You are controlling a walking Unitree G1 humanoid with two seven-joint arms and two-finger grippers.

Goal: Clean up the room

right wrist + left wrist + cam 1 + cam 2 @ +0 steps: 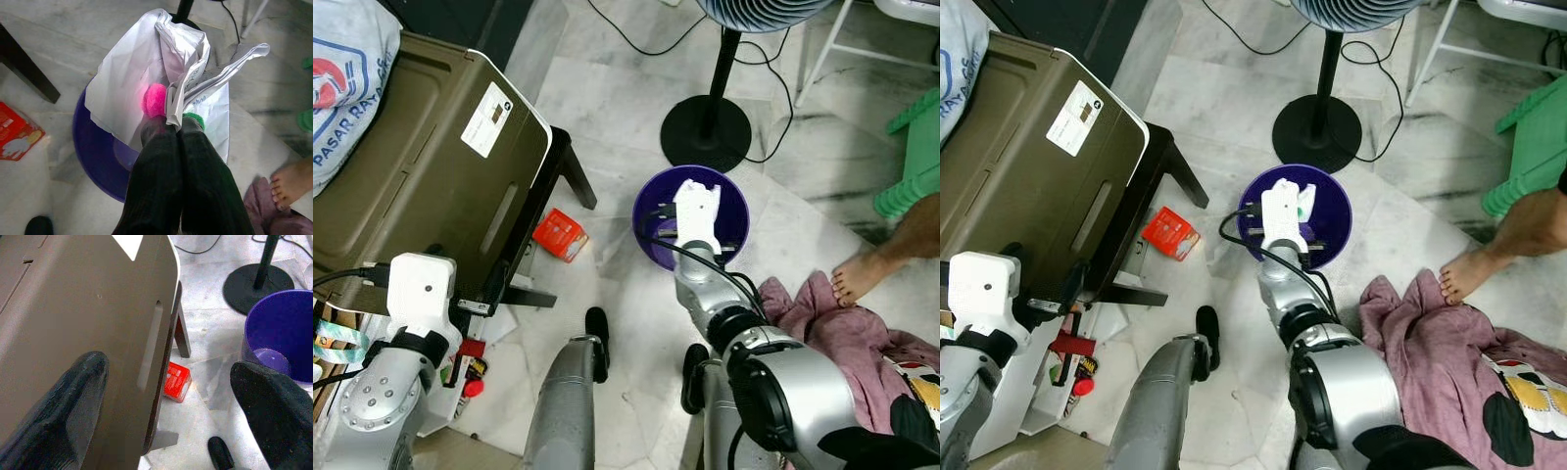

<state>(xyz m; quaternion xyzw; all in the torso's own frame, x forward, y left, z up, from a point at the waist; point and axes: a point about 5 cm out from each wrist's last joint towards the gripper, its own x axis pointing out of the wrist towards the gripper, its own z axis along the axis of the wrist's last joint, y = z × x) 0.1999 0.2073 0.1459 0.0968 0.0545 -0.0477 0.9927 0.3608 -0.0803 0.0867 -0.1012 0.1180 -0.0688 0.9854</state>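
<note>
While the right pincer [173, 128] hangs over the purple bucket [736, 211] on the floor, its fingers are pressed together on crumpled white paper. Over by the brown desk [73, 308], the left pincer [166, 396] gapes wide, holding nothing.

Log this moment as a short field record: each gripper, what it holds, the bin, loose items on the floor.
right gripper: shut on crumpled white paper, held over the purple bin
left gripper: open, beside the brown case
floor items: red packet near the black stool leg; pink cloth at the robot's right
person: bare foot next to the cloth
other: fan stand behind the bin
</note>
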